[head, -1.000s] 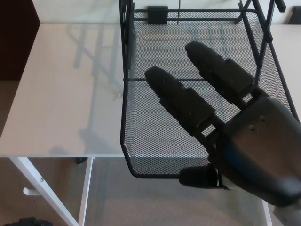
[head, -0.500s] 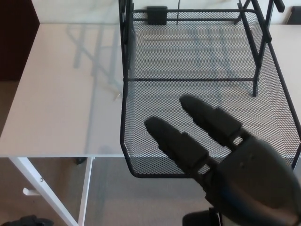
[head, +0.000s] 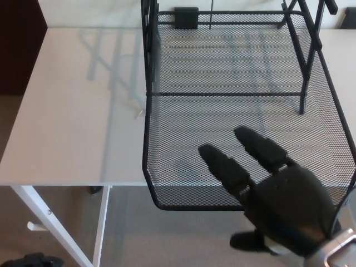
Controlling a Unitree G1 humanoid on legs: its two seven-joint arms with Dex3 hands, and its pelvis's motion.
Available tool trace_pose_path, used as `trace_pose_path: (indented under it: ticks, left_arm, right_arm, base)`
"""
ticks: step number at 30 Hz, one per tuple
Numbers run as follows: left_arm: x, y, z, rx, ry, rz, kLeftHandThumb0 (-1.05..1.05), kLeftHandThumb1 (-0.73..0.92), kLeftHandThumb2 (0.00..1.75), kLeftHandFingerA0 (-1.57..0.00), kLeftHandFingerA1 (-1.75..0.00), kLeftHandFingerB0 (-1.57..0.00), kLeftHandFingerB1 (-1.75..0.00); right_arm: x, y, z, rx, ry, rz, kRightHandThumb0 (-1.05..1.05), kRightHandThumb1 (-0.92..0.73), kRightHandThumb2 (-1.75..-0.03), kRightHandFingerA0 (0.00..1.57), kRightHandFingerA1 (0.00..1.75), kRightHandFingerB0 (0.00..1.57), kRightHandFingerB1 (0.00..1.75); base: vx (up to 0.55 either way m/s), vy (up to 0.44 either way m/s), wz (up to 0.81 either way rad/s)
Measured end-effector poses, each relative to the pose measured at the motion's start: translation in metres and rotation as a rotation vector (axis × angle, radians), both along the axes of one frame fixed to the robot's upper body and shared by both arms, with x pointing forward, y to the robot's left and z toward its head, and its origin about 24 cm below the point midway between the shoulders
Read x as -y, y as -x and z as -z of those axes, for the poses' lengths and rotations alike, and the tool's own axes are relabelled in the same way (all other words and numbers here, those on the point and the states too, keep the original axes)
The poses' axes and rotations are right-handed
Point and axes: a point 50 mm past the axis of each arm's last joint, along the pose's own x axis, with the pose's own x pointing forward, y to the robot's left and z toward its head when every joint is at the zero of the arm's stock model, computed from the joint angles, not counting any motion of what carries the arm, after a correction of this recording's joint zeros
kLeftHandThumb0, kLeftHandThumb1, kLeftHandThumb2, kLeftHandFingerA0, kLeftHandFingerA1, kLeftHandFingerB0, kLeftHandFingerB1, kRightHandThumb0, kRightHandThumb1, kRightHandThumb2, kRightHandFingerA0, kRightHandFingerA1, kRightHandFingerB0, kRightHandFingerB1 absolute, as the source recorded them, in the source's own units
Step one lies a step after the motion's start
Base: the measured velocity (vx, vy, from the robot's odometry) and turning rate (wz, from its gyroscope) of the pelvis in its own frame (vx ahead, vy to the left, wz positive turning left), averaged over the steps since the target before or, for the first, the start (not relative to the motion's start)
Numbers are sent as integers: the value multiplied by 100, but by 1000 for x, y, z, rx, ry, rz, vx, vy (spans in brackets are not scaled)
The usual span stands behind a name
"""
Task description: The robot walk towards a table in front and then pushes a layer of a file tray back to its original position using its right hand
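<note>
White bench (head: pixel 78 111) carries a black mesh file tray layer (head: pixel 233 78) overhanging its near edge at 6 o'clock, where the right hand (head: pixel 278 200), fingers (head: pixel 222 167) spread apart, holds nothing.

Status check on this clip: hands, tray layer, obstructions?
Right hand open over tray layer's front. Left partly in view. Mesh tray layer overhangs table edge. Nothing blocking.

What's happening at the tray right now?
The robot's right hand is open above the front of the black mesh tray layer, fingers pointing over the mesh. The layer sticks out past the white table edge, so it is not yet pushed in. I can't tell if the hand touches it. The left hand is partly in view.
</note>
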Motion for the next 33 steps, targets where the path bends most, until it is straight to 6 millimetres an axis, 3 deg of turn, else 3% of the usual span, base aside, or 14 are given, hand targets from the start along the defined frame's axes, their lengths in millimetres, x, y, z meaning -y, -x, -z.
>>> trace_pose_path:
  ticks: [5,6,7,8,19,20,21,22,23,24,29,33]
  left_arm:
    - [-1,0,0,-5,-13,12,-27,69,61,-48,-41,-33,-36]
    - [-1,0,-1,-5,-16,13,-28,69,61,-48,-42,-33,-36]
    - [-1,0,-1,-5,-18,14,-28,69,61,-49,-42,-33,-36]
    - [-2,0,-1,-5,-19,15,-28,69,61,-49,-42,-33,-36]
    - [-2,-4,-3,1,-27,21,-29,69,61,-49,-41,-33,-36]
    - [-2,-4,-3,2,-27,22,-30,69,61,-49,-41,-34,-36]
    - [-2,-4,-3,2,-28,22,-29,69,61,-48,-41,-34,-36]
    - [-2,-4,-3,2,-28,24,-29,69,61,-48,-41,-34,-36]
    - [-1,-4,-3,3,-29,25,-29,69,61,-48,-41,-34,-36]
    - [-1,-5,-4,4,-30,26,-29,69,61,-48,-41,-34,-36]
    - [-1,-5,-4,7,-30,27,-30,69,61,-49,-42,-34,-36]
    - [-1,-5,-5,8,-30,29,-29,69,61,-48,-41,-33,-35]
  right_arm:
    - [-7,-4,-8,93,-13,3,-87,-54,-84,0,0,0,0]
    - [-8,-5,-9,105,-13,2,-79,-64,-60,0,0,0,0]
    - [-9,-5,-9,114,-14,1,-87,-52,-83,0,0,0,0]
    - [-10,-5,-10,121,-16,-1,-90,-54,-86,0,0,0,1]
    - [-17,-19,0,133,13,8,-85,-50,-83,0,0,0,0]
    - [-17,-22,2,127,19,14,-81,-59,-59,0,0,0,0]
    - [-16,-23,4,121,24,20,-88,-52,-87,0,0,0,0]
    - [-16,-24,6,118,27,23,-88,-52,-87,0,0,0,0]
    - [-15,-28,8,108,36,30,-82,-60,-59,0,0,0,0]
    - [-14,-29,10,104,41,36,-87,-51,-85,0,0,0,0]
    - [-9,-40,17,85,81,68,-90,-55,-91,0,1,0,0]
    - [-4,-49,16,88,106,104,-87,-52,-86,0,0,0,1]
  base:
    - [0,0,0]
    - [0,0,0]
    - [0,0,0]
    - [0,0,0]
    - [0,0,0]
    - [0,0,0]
    - [0,0,0]
    - [0,0,0]
    - [0,0,0]
    - [0,0,0]
    - [0,0,0]
    - [0,0,0]
